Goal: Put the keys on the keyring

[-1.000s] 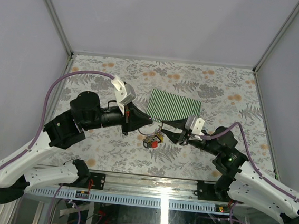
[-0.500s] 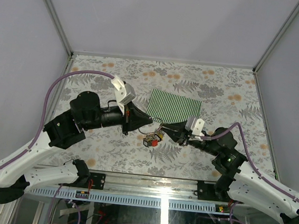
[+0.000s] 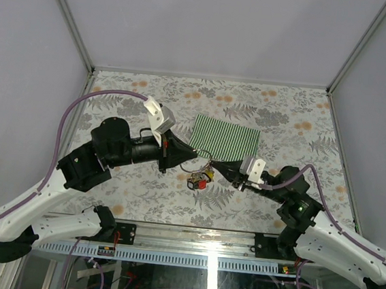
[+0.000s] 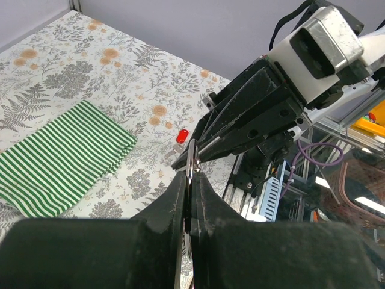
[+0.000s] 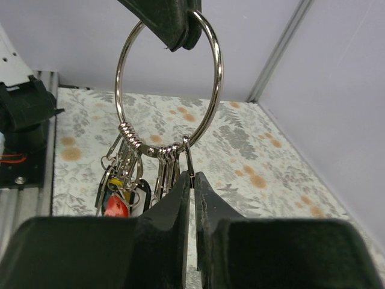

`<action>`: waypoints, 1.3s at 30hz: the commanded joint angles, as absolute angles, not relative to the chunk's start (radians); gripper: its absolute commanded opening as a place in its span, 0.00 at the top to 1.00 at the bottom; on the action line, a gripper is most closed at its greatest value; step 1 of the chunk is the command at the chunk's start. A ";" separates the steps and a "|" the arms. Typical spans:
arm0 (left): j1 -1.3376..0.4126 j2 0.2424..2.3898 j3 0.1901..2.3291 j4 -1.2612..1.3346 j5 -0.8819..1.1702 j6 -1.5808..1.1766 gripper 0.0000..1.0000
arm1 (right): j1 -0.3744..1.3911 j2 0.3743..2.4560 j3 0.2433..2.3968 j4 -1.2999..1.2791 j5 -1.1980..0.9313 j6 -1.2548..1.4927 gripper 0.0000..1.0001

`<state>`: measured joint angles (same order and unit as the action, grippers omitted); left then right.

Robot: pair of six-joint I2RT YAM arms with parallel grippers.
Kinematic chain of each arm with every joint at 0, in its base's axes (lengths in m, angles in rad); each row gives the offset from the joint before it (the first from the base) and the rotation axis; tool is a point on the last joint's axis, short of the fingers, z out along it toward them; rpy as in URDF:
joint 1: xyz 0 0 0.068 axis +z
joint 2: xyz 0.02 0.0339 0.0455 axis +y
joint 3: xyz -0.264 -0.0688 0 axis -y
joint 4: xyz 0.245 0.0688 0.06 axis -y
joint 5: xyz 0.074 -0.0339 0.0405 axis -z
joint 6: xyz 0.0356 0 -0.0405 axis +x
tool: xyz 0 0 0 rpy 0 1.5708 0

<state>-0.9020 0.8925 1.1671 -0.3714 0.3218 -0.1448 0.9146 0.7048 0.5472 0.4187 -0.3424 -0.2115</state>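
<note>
On the worktop (image 3: 288, 116), the cloth (image 3: 225, 137) lies centre, toward the far edge. Nearer, the keyring (image 3: 200, 160) hangs between left gripper (image 3: 189, 152) and right gripper (image 3: 216, 166), with keys (image 3: 198, 180) beneath.

Right claw (image 3: 213, 164) closed and drew back slightly (away from left claw).

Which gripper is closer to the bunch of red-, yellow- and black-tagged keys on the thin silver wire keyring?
Right. The right gripper pinches a loop of the bunch; the left gripper clamps the keyring opposite it.

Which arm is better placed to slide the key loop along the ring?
Right. The right gripper pinches a key loop at the bottom of the keyring; the left gripper only clamps its top, holding it up.
</note>
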 commanded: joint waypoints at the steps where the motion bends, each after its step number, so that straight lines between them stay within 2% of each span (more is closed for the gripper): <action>1: -0.901 0.876 1.179 -0.289 0.331 -0.152 1.00 | 0.914 0.666 0.653 0.299 -0.240 -0.407 0.97; 5: -0.901 0.876 1.177 -0.294 0.327 -0.152 0.98 | 0.914 0.670 0.725 0.177 -0.209 -0.537 0.98; 12: -0.900 0.883 1.181 -0.298 0.323 -0.150 0.88 | 0.914 0.694 0.816 0.007 -0.218 -0.724 1.00; 24: -0.901 0.924 1.194 -0.291 0.339 -0.150 0.58 | 0.914 0.737 0.921 -0.166 -0.224 -0.887 1.00; 30: -0.900 0.983 1.225 -0.296 0.372 -0.131 0.52 | 0.914 0.739 0.944 -0.209 -0.221 -0.982 1.00; 34: -0.900 0.998 1.205 -0.271 0.362 -0.135 0.52 | 0.913 0.755 1.000 -0.281 -0.224 -0.967 1.00; 39: -0.901 0.994 1.167 -0.235 0.262 -0.150 0.48 | 0.914 0.816 1.101 -0.418 -0.215 -0.748 1.00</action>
